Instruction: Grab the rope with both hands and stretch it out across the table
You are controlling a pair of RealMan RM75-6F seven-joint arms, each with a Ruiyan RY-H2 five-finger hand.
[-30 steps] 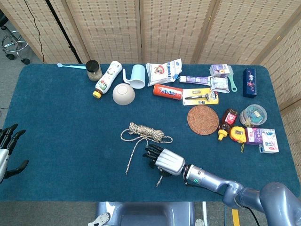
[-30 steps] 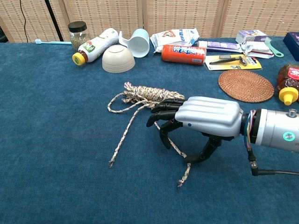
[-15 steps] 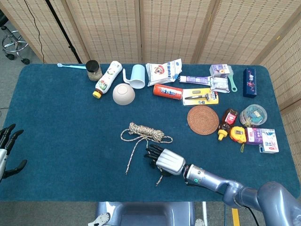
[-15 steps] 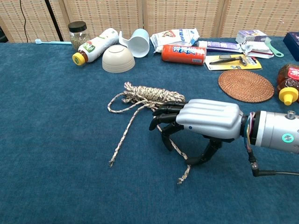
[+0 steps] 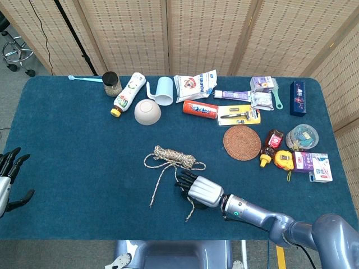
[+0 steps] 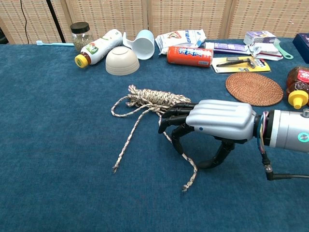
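Note:
The speckled rope (image 5: 171, 156) lies as a loose coil (image 6: 153, 98) mid-table, with two tails running toward the near edge. My right hand (image 5: 197, 190) is palm down just right of the coil, its silver back showing in the chest view (image 6: 215, 124). Its dark fingers (image 6: 175, 117) arch over the right tail (image 6: 186, 160), the thumb stands apart to the right, and nothing is pinched between them. My left hand (image 5: 8, 179) shows only in the head view, at the table's far left edge, fingers spread and empty, far from the rope.
Along the far side stand a jar (image 5: 111, 83), a bottle (image 5: 127, 93), an upturned bowl (image 5: 147, 111), a cup (image 5: 162, 91), snack bags and a razor pack (image 5: 239, 115). A woven coaster (image 5: 242, 142) and small boxes lie at right.
My right hand has barely moved, only a touch to the right; the thumb sits clear of the right tail, which barely shifted. The left hand stays about where it was.

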